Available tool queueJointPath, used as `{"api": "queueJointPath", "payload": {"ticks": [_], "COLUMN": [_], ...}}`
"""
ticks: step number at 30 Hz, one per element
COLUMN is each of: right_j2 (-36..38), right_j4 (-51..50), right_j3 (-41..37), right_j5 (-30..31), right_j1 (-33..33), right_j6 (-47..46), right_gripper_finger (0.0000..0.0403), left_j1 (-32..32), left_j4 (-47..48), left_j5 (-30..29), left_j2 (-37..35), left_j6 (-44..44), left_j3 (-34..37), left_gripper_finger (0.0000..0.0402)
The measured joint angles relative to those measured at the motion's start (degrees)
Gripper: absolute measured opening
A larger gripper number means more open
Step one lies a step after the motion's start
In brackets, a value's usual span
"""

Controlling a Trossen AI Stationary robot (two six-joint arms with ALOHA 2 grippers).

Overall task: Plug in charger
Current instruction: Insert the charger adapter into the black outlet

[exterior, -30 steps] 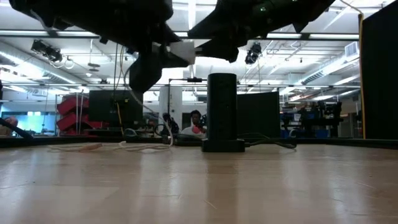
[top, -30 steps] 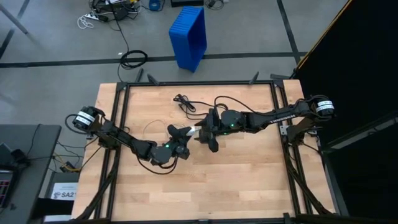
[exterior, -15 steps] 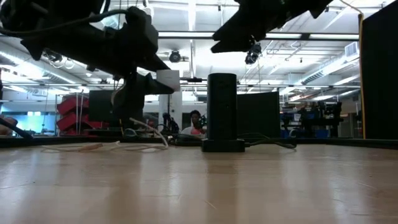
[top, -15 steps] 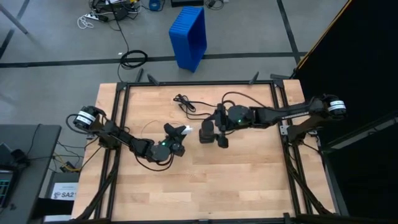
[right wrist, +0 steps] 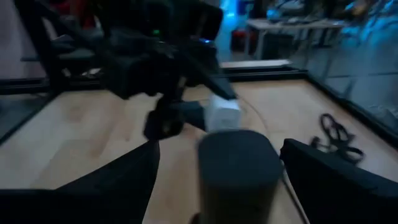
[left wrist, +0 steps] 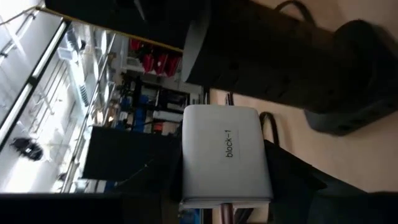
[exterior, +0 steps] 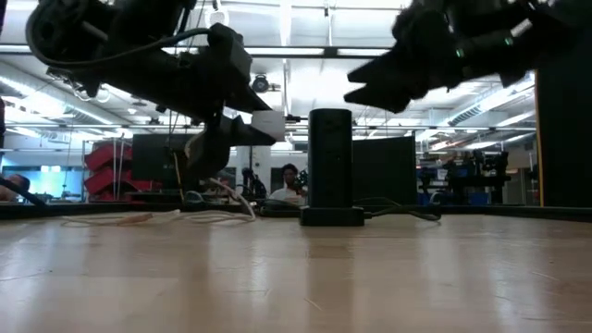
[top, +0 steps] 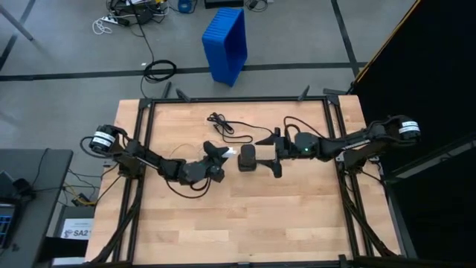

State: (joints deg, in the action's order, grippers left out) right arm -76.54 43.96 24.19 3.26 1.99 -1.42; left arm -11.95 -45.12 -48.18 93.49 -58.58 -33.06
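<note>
You are looking down on a light wooden table (top: 245, 216) set in a black metal frame (top: 141, 141), standing on a grey floor (top: 67, 45) crossed by dark tape lines. Beyond the table's far edge a blue plastic crate (top: 226, 43) stands on the floor, with a coiled black cable (top: 159, 71) just beside it. Right of the table hangs a black curtain (top: 431, 59). Across the table, long ceiling lights (exterior: 287, 11) run overhead.

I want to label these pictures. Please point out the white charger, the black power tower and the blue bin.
white charger (left wrist: 227, 155), left wrist view, flat printed face.
black power tower (exterior: 330, 157), low view, middle of its column.
blue bin (top: 225, 41), high view, its ribbed side wall.
</note>
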Motion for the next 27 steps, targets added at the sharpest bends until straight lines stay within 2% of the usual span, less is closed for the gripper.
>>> {"api": "queueJointPath", "payload": {"ticks": [4,10,17,27], "right_j2": [-1.7,-9.5,-19.1,-26.1], "right_j4": [3.3,9.4,17.6,19.5], "right_j3": [-2.1,-1.5,0.3,6.0], "right_j5": [0.0,-1.9,-11.1,-20.4], "right_j1": [1.5,4.1,7.5,10.0], "right_j6": [-0.5,-0.7,-2.4,-2.8], "right_gripper_finger": [0.0309,0.0317,0.0329,0.033], "left_j1": [1.7,3.0,3.0,3.0], "left_j4": [-0.3,-0.4,-0.1,0.0], "left_j5": [1.5,3.1,3.0,3.0], "left_j2": [0.0,0.0,0.0,0.0], "left_j6": [-1.0,-1.2,0.2,0.3], "left_j3": [0.0,0.0,0.0,0.0], "left_gripper_finger": [0.0157,0.0157,0.0157,0.0157]}}
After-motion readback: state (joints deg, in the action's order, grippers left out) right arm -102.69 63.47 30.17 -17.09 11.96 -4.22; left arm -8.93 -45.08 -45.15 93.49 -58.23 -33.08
